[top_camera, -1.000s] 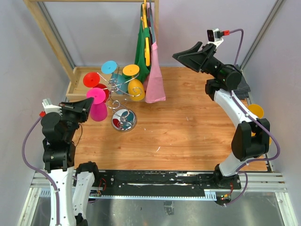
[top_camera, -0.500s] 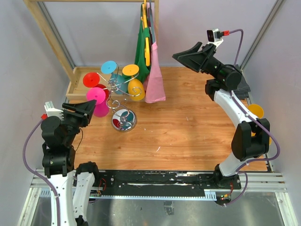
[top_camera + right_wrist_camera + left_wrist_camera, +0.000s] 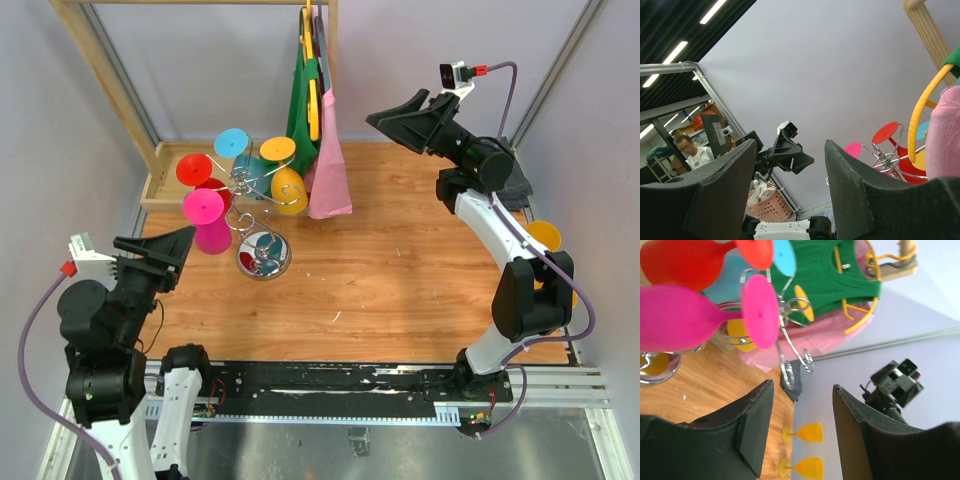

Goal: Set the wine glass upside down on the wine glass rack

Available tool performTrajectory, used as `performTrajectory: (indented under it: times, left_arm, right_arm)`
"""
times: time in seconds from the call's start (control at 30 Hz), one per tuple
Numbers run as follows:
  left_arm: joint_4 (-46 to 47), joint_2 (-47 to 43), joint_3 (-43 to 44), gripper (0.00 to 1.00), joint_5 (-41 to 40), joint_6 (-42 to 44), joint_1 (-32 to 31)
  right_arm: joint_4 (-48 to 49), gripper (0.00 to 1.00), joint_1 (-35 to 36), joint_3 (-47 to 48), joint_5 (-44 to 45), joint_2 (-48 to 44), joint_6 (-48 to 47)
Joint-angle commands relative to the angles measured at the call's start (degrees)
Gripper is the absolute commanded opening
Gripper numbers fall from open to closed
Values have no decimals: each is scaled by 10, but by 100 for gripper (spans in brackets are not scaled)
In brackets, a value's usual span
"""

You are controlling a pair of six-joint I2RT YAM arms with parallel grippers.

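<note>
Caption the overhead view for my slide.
Left end effector, open and empty, near the chrome rack holding the pink wine glass upside down.

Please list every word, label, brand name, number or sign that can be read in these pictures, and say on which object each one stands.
None: no word, number, brand or sign can be read in any view.
The shiny chrome wire wine glass rack and the pink plastic wine glass show no print.
The dark monitor far off in the right wrist view is too small and blurred to read.

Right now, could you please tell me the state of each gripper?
Left gripper: open, holding nothing.
Right gripper: open, holding nothing.
</note>
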Motion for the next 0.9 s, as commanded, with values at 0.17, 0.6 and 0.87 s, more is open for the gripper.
performTrajectory:
  times: [0.17,0.6,0.87]
  left_arm:
    - [31,106,147,55,18,144,1]
    - [247,322,212,47,52,148,-13]
    - [299,414,271,48,33,192,-93]
  right_arm:
    - [-174,59,-9,-9,-44,-31,-141]
    - [-1009,59,-8,149,121,-123,-645]
    - [-1348,59,-17,313,388,-116,-793]
